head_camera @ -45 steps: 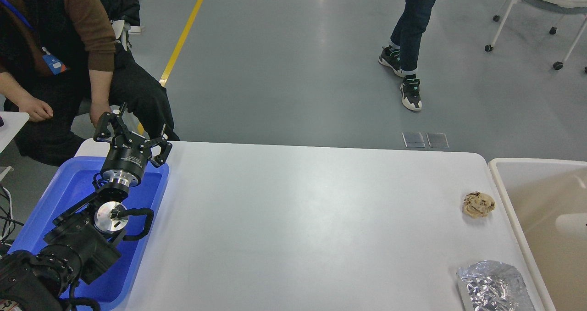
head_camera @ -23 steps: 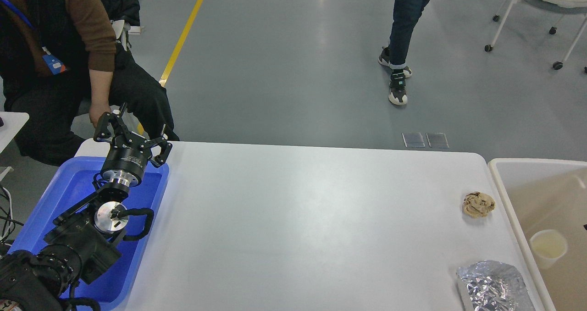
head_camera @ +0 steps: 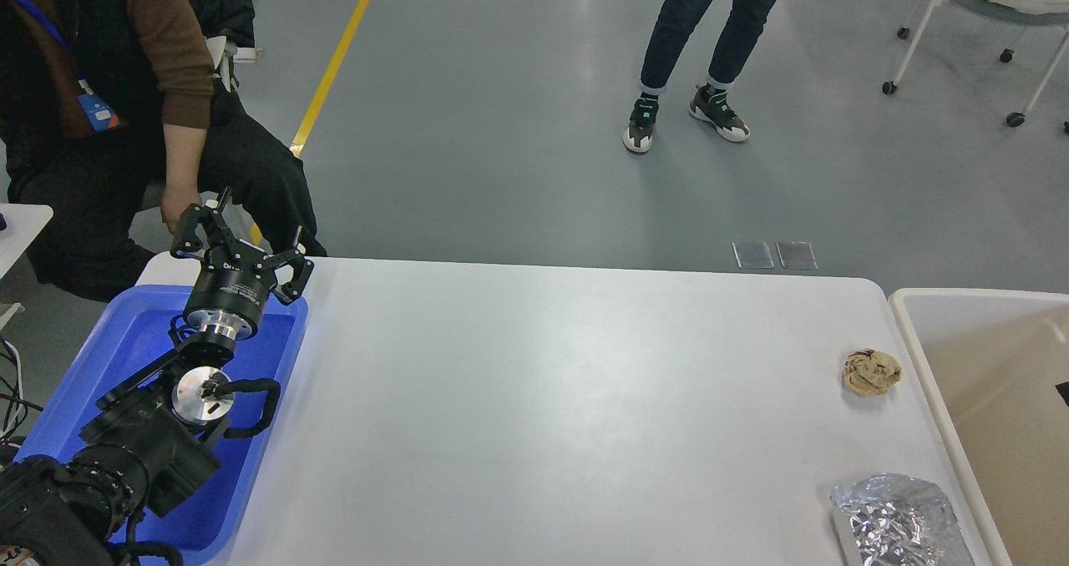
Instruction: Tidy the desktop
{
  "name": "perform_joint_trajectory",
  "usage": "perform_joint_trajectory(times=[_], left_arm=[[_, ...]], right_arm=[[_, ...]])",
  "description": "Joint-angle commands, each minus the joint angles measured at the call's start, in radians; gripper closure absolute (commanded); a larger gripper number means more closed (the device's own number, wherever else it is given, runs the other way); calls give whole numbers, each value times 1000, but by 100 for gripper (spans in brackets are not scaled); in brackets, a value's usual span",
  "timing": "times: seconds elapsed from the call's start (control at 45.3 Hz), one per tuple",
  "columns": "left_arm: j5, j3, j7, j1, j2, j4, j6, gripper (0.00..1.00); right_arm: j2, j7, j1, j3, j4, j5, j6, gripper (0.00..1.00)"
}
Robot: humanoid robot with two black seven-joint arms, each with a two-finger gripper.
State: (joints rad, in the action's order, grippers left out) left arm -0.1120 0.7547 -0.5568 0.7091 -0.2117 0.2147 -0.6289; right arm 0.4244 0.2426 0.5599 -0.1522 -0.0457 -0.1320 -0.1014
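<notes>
The left claw [head_camera: 240,236] hangs released and empty, its fingers spread wide, above the far end of the blue tray [head_camera: 100,357] at the desk's left edge. The white desk [head_camera: 543,399] stretches rightward from it, bearing a crumpled brown wad [head_camera: 871,371] and foil [head_camera: 898,518] well apart from the claw, beside the beige bin [head_camera: 919,332].

Bystanders and clutter in front of me

A blue tray [head_camera: 125,341] lies at my left, a beige bin [head_camera: 985,382] at my right; near it I see a crumpled brown paper ball [head_camera: 871,371] and crinkled foil [head_camera: 898,520]. One person [head_camera: 100,115] sits, another [head_camera: 710,40] stands.
</notes>
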Motion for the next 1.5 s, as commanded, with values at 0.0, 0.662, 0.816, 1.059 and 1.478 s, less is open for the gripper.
perform_joint_trajectory(times=[0.0,0.662,0.816,1.059,1.478], left_arm=[[0,0,0,0,0,0,0,0],[0,0,0,0,0,0,0,0],[0,0,0,0,0,0,0,0],[0,0,0,0,0,0,0,0],[0,0,0,0,0,0,0,0]], right_arm=[[-1,1,49,84,6,8,6,0],[112,9,344,596,29,101,351,0],[186,15,387,594,136,100,361,0],[356,18,370,807,524,98,362,0],[260,17,218,899,745,83,359,0]])
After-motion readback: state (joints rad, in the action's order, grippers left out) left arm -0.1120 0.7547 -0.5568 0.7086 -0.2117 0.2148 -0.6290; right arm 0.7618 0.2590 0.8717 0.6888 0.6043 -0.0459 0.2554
